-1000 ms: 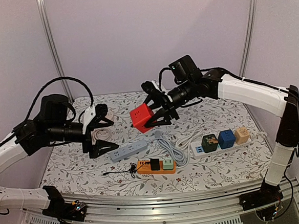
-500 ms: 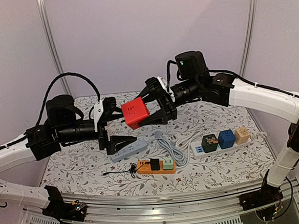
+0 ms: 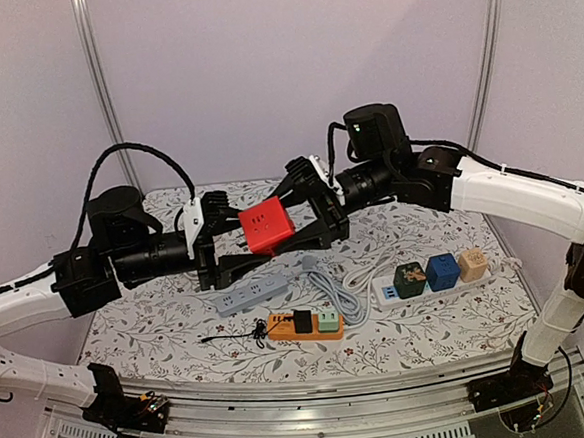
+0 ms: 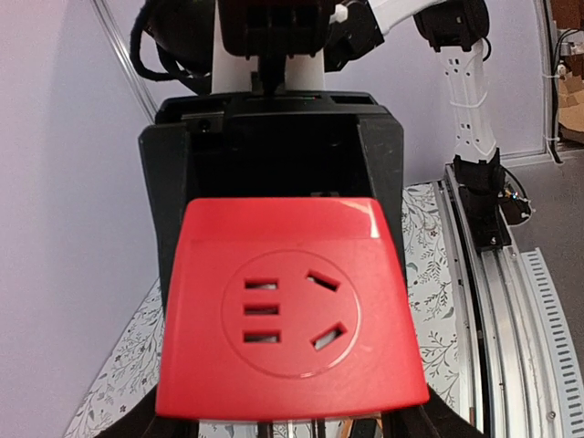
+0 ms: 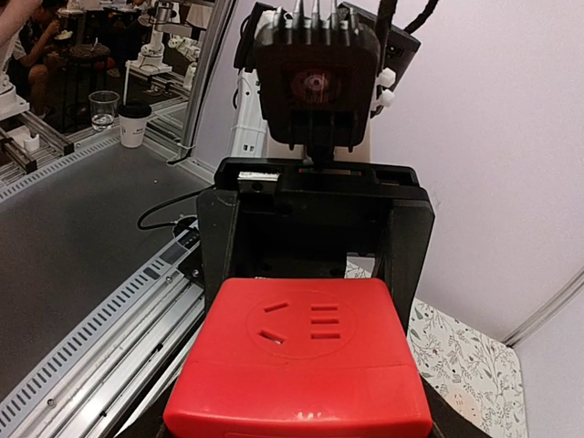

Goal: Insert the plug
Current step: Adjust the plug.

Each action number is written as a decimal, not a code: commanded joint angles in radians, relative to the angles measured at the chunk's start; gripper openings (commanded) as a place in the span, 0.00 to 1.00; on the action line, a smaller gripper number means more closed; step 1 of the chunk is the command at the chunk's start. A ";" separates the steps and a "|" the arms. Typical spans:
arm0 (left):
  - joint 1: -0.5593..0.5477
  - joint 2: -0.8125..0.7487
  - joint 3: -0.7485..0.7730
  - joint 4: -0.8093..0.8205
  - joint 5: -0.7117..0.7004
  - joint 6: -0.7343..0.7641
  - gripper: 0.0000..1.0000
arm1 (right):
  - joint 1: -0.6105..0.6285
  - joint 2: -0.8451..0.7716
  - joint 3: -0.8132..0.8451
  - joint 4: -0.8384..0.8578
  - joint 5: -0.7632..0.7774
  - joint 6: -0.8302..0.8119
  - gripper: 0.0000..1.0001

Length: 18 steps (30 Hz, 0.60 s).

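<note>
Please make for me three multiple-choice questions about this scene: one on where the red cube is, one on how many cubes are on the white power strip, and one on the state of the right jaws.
1. Where is the red cube?
A in the air above the table; B lying on the table; C under the table.
2. How many cubes sit on the white power strip?
A one; B five; C three.
3. The jaws of the right gripper are:
A open and empty; B shut on the red cube; C fully shut with nothing between them.

Answers:
1 A, the top view shows it well clear of the tabletop.
2 C, a green cube, a blue cube and a beige cube stand in a row.
3 B, the cube sits clamped between them.
</note>
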 commanded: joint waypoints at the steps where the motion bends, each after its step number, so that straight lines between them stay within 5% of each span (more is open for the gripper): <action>1: -0.039 0.007 0.006 0.003 -0.028 0.030 0.00 | 0.008 -0.036 -0.010 0.039 0.001 -0.012 0.01; 2: -0.041 0.003 0.004 0.007 -0.043 0.044 0.00 | 0.008 -0.036 -0.010 0.040 0.015 -0.005 0.11; 4: -0.044 -0.006 -0.005 0.019 -0.098 0.098 0.00 | 0.008 -0.031 0.001 0.046 0.061 0.048 0.51; 5: -0.044 -0.012 -0.012 0.027 -0.140 0.134 0.00 | 0.007 -0.027 0.011 0.047 0.089 0.096 0.81; 6: -0.044 -0.016 -0.021 0.041 -0.185 0.181 0.00 | 0.007 -0.025 0.020 0.049 0.126 0.134 0.97; 10: -0.045 -0.031 -0.070 0.136 -0.345 0.417 0.00 | -0.001 -0.017 0.037 0.046 0.234 0.367 0.99; 18: -0.044 -0.043 -0.201 0.395 -0.386 0.874 0.00 | -0.035 -0.003 0.034 0.085 0.280 0.824 0.99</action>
